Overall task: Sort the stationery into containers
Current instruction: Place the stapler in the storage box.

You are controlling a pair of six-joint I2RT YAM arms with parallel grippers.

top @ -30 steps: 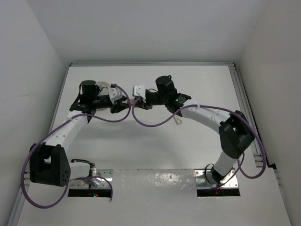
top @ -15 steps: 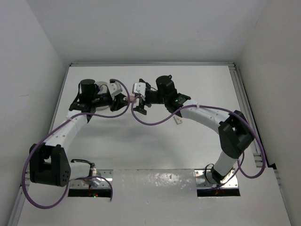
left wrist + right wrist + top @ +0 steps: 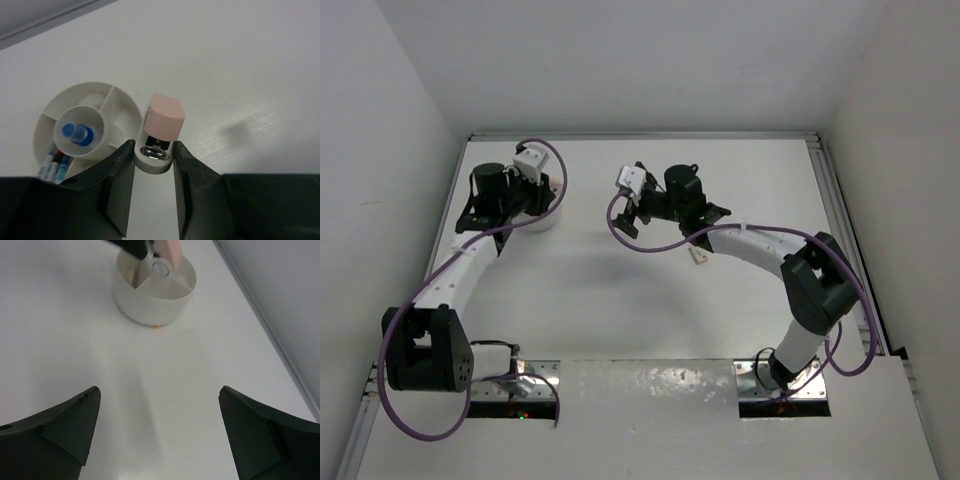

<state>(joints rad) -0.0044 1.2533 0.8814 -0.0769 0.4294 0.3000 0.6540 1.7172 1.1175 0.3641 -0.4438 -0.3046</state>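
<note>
Holding a small pink stapler [image 3: 162,117] clenched sideways in my left gripper [image 3: 152,150], above the white bowl [image 3: 80,86] rim; I judge it light, rigid, slick (pinch its flat sides). Bowl's centre cup holds a blue-capped bottle [image 3: 77,134], one wedge pens [image 3: 54,162]. Right gripper [image 3: 159,390], apart from the bowl, gapes empty.

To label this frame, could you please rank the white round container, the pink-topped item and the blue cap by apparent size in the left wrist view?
1. white round container
2. pink-topped item, held in the left claw, apparently nearer the camera, so possibly flattered
3. blue cap
</note>
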